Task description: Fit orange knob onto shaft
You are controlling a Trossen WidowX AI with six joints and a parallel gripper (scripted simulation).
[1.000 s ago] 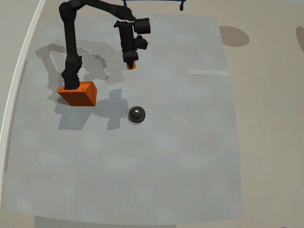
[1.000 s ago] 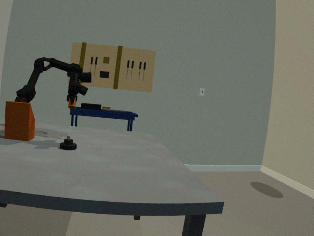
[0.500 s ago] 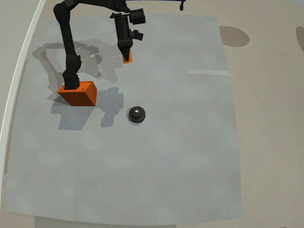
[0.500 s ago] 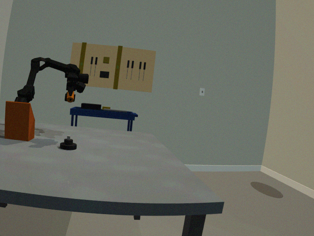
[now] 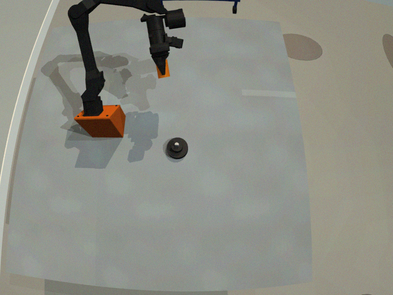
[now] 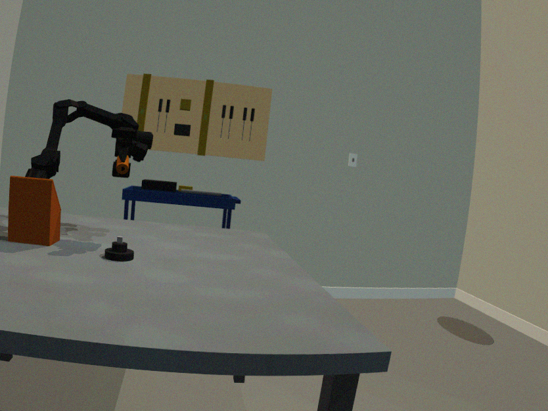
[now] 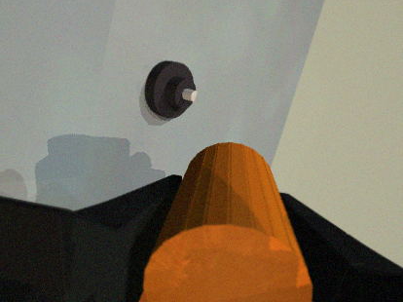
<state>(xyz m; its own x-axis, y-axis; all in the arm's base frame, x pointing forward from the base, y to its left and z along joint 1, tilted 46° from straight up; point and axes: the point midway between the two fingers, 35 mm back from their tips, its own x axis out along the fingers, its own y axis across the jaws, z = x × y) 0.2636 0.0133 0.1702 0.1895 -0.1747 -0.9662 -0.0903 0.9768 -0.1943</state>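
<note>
My gripper (image 5: 163, 71) (image 6: 121, 165) (image 7: 228, 194) is shut on the orange knob (image 5: 167, 72) (image 6: 123, 159) (image 7: 229, 258). They are high above the table, behind the pedestal as the exterior camera sees it. The knob is tilted, and its underside faces the exterior view, showing a small dark hole (image 6: 123, 168). The hole's flat side is too small to make out surely. The round black pedestal (image 5: 183, 153) (image 6: 118, 255) (image 7: 159, 91) stands on the table, well apart from the knob. Its silver shaft (image 5: 176, 144) (image 6: 119, 239) (image 7: 190, 94) points up and is bare.
The arm's orange base block (image 5: 106, 127) (image 6: 29, 211) stands on the grey table (image 5: 206, 222) (image 6: 199, 309), left of the pedestal. A blue bench (image 6: 177, 198) and a tool board (image 6: 248, 94) are in the background beyond the table.
</note>
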